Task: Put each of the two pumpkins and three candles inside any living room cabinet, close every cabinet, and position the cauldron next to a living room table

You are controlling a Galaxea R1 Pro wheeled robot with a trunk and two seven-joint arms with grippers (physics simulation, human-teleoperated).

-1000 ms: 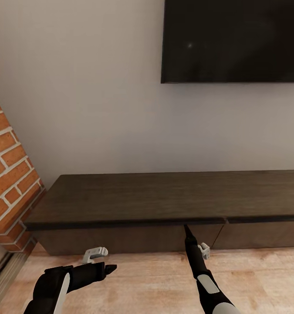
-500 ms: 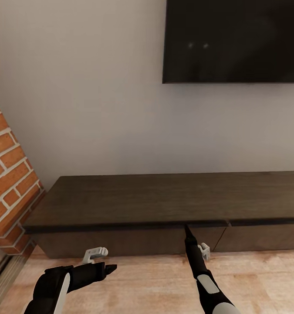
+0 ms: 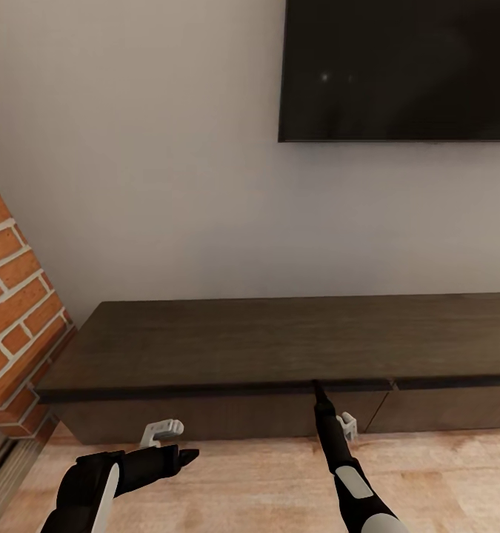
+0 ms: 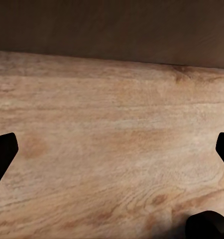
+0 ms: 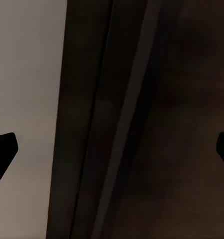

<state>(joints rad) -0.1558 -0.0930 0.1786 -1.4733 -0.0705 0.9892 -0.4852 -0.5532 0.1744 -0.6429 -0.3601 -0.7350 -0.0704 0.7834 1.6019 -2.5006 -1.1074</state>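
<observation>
Up against the living room wall, I'm parked facing the cabinet (image 3: 279, 348), the long dark wooden unit under the TV (image 3: 398, 70). No pumpkins, candles or cauldron where I'm looking, so this is purely drawer work.

My right gripper (image 3: 316, 385) is poked straight forward with its tip at the front edge of the cabinet top, just left of the seam between two drawer fronts. In the right wrist view its fingers (image 5: 3, 149) sit wide apart at the picture's sides with nothing between them, looking at the dark lip at very close range. My guess is I put it there to hook that lip, since the fronts have no handles, or to push the front flush. Both fronts look shut, though I can't rule out a small gap.

Left gripper (image 3: 192, 453) hangs low over the wooden floor (image 3: 242, 481), just in front of the cabinet base, parked out of the way. Its fingers (image 4: 2, 152) are also spread wide and empty.

Compared with a second ago, the whole head picture has slid a bit: TV and cabinet sit slightly further right and lower, brick column (image 3: 16, 326) shows less. That's the camera drifting. Arms sit in the same spots in the picture.
</observation>
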